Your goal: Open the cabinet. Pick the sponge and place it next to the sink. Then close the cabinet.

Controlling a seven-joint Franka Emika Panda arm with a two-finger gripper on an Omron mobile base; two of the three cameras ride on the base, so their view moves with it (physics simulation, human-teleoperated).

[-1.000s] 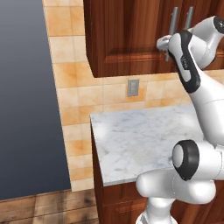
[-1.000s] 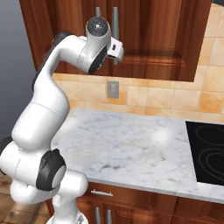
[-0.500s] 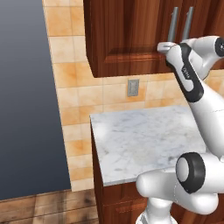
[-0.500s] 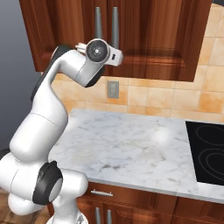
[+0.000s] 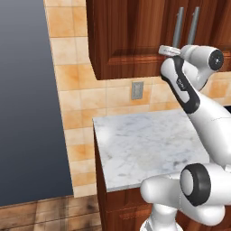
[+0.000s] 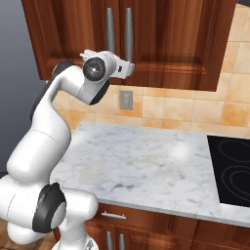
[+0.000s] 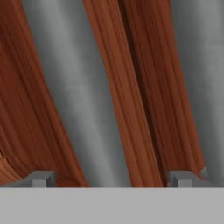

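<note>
The cabinet point(image 5: 131, 40) point(image 6: 171, 34) is a dark reddish-brown wall unit with both doors shut. Two vertical grey bar handles point(image 5: 179, 27) point(image 6: 110, 29) run side by side along the door seam. My gripper point(image 5: 168, 49) point(image 6: 125, 68) is raised to the lower ends of these bars, pointing at the doors, and it is open. In the hand view my gripper point(image 7: 113, 178) straddles the left handle point(image 7: 83, 96), which lies between the fingertips point(image 7: 41, 178) without being clamped. The other handle point(image 7: 201, 78) runs along the right edge. The sponge is hidden and the sink is out of view.
A white marble counter point(image 5: 144, 144) point(image 6: 146, 156) lies below the cabinet, with a wall outlet point(image 5: 137, 90) point(image 6: 125, 99) on the tan tiles. A black stovetop point(image 6: 234, 171) sits at the counter's right end. Lower wooden drawers point(image 6: 146, 219) are under the counter. A dark grey panel point(image 5: 27, 99) stands left.
The hand has come down along the cabinet doors to the lower ends of the handles, and the arm has folded lower with it. The gripper stays open.
</note>
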